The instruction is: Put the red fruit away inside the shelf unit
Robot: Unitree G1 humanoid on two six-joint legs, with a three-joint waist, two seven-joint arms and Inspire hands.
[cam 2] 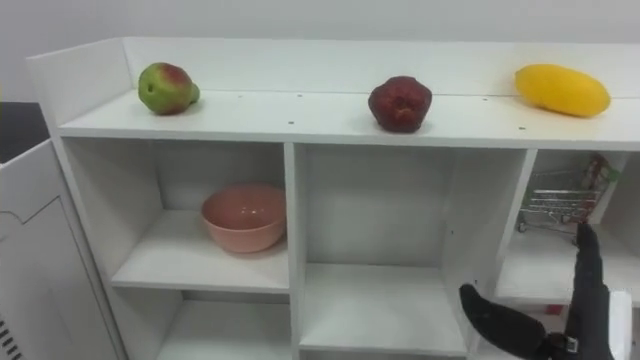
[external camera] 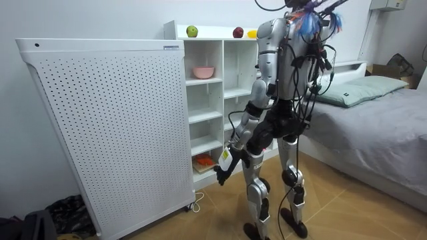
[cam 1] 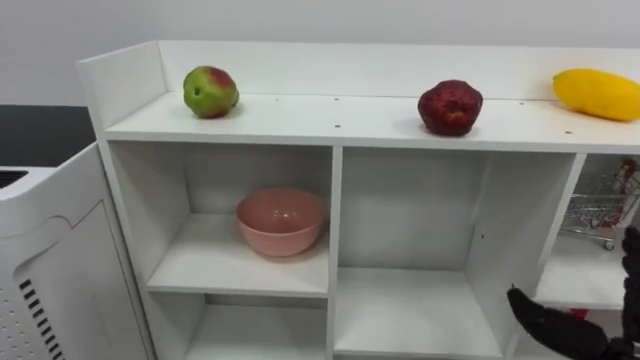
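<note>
One yellow fruit lies sideways on the closet top, straight up from the spread right hand, the nearer hand.

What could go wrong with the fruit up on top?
1. The apple, red fruit and mango lie loose on the top shelf. Its front has no rim, so a nudge might roll one off.
2. The right hand is low and open, near the cart. Reaching up, it might bump the shelf edge or the cart.
</note>
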